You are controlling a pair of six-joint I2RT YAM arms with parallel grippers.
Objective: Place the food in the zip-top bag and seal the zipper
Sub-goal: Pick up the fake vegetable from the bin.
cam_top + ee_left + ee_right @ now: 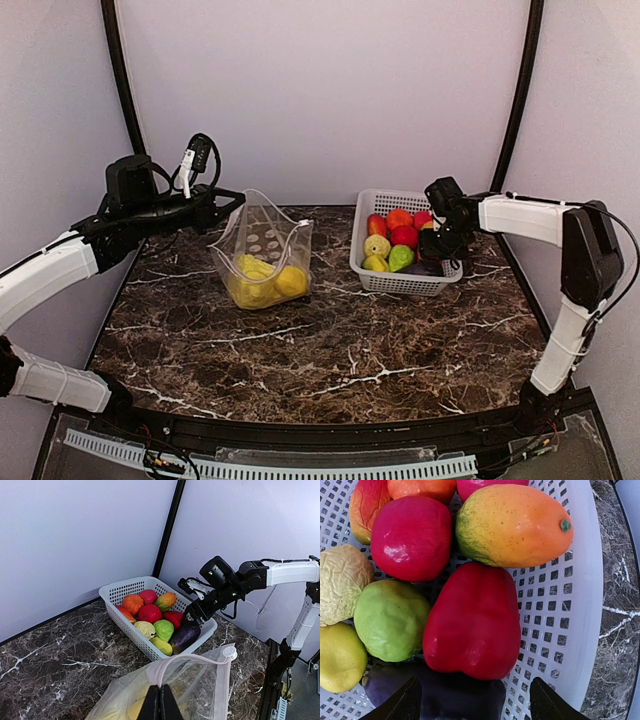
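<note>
Glossy marble tabletop (330, 350) — lattice plastic basket (383, 283)

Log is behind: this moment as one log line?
left pincer: shut on zip-top bag rim | right pincer: open over purple eggplant in basket | contents: yellow food | zipper: unsealed

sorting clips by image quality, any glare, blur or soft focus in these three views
Top external: even, soft light, all sharp, faint sheen on the marble table. Left wrist: the zip-top bag and left gripper at the lens look soft; the basket is crisp. Right wrist: small white glare spots on the round red fruit; right gripper dark and blurred at the bottom edge.
</note>
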